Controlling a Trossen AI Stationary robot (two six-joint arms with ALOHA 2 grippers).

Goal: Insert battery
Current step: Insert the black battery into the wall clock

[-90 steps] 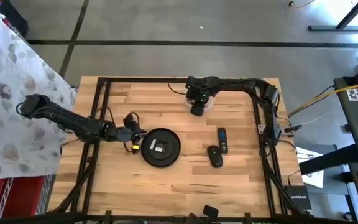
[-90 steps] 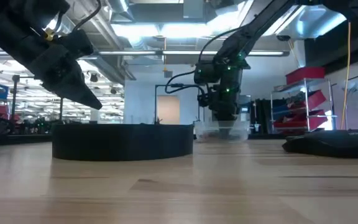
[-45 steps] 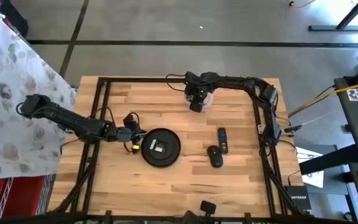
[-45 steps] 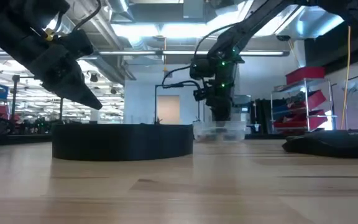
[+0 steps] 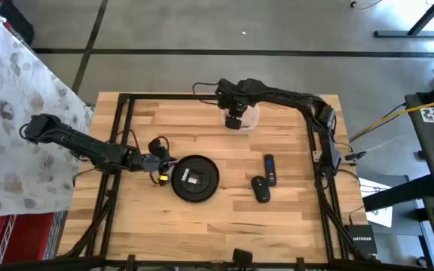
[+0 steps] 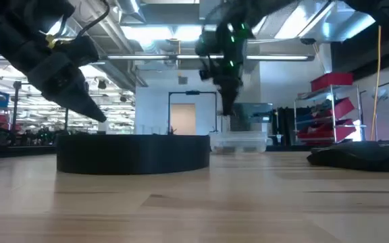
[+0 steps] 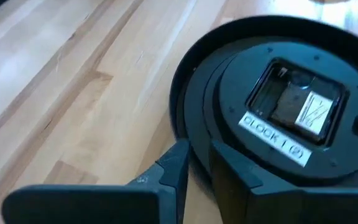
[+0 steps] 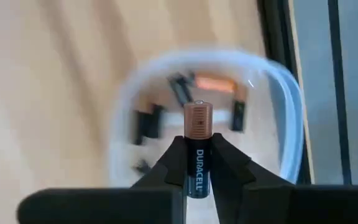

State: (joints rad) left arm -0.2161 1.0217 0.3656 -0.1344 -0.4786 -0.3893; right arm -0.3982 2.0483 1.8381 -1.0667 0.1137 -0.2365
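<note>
From above, the right gripper (image 5: 234, 123) hangs over a clear bowl (image 5: 249, 117) near the far edge of the wooden desk (image 5: 202, 226). The left gripper (image 5: 164, 168) sits just beside the rim of a round black clock (image 5: 194, 178) lying face down near the middle. A remote and a computer mouse lie to the clock's right, apart from it.

From desk height, the right gripper (image 6: 227, 101) is raised above the bowl (image 6: 238, 142), clear of it. The left gripper (image 6: 80, 101) slants down toward the near left edge of the clock (image 6: 134, 153). A dark computer mouse lies at the right.

In the left wrist view, the left gripper (image 7: 194, 165) has its fingers (image 7: 176, 171) set a narrow gap apart, straddling the clock's rim (image 7: 185, 93). The open battery slot (image 7: 297, 102) shows in the clock's back, above a label reading "CLOCK 1".

In the right wrist view, the right gripper (image 8: 196, 163) has its fingers (image 8: 174, 163) clamped on a Duracell battery (image 8: 197, 146), copper end pointing away, held above the bowl (image 8: 284, 124), where more batteries (image 8: 185, 99) lie blurred.
</note>
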